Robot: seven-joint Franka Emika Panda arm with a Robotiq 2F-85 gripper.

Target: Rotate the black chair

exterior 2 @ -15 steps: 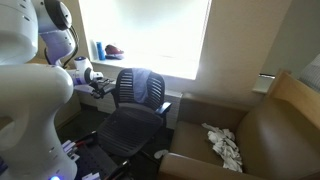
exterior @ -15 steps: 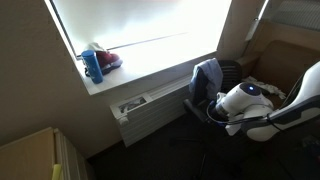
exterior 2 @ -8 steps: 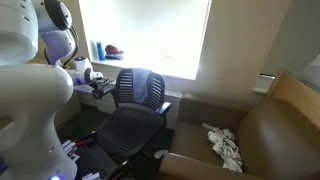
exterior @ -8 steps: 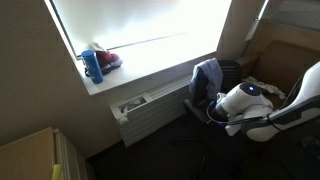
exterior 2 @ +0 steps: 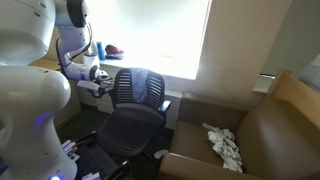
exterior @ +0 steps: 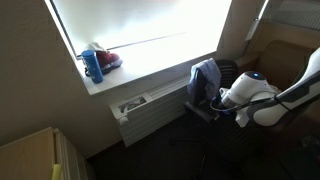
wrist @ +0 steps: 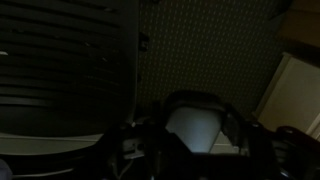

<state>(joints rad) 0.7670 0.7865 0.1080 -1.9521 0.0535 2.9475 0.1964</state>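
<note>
One pincer (exterior 2: pixel 97 84) is seen at the window-side edge of the black chair (exterior 2: pixel 135 95), right by the armrest. It's clamped on the frame, though that's hard to see; it's small in an exterior view and the wrist view is very dark.

The chair is parked between the bright windowsill (exterior: pixel 130 65) and the brown armchair (exterior 2: pixel 250 130), with a blue-grey cloth (exterior: pixel 207 73) draped over its back. It's probably fairly heavy, but little force should be needed on a swivel base. The stiff armrest or backrest rim would be the spot to grab. The mesh likely gives, and the loose cloth could slip off.

Compared with a second ago, the gripper has barely moved, and the backrest looks nudged round slightly.
</note>
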